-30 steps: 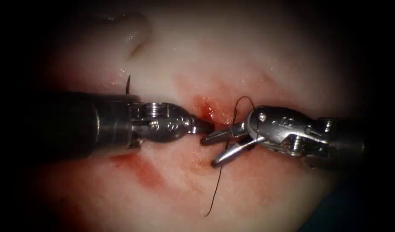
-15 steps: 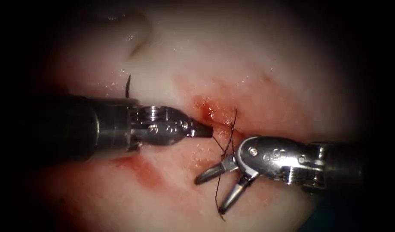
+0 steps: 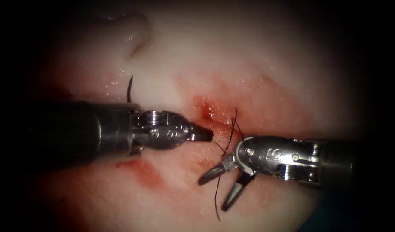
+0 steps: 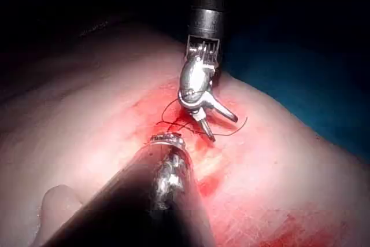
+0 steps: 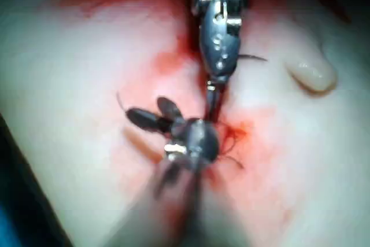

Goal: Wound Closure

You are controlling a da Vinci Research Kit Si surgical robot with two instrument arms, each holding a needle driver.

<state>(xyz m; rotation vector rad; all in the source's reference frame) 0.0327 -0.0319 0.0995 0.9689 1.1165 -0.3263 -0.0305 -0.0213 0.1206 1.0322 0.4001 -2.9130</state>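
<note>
The tissue (image 3: 257, 56) has its cut (image 3: 208, 112) at the centre, wet with red fluid. My left tool (image 3: 204, 134) lies just left of the cut, jaws shut; a thin strand of thread (image 3: 221, 148) seems to leave its tip. The thread loops at the cut's right lip (image 3: 236, 118) and trails down to a free end (image 3: 216, 215). My right tool (image 3: 213, 194) sits below and right of the cut, open, the thread running between its jaws untouched. The left wrist view shows the right tool (image 4: 222, 128) spread wide. A short dark curved piece (image 3: 129, 88) stands behind the left shaft.
A red fluid smear (image 3: 145, 174) lies under the left tool. A pale fold of tissue (image 3: 137, 30) rises at the far left, also in the right wrist view as a fold (image 5: 312, 73). Blue cloth (image 4: 312, 67) borders the tissue.
The right tool dropped from beside the left tip to below the cut, its jaws spreading wider. The thread loop that lay over it now sits at the cut. The left tool barely moved.
</note>
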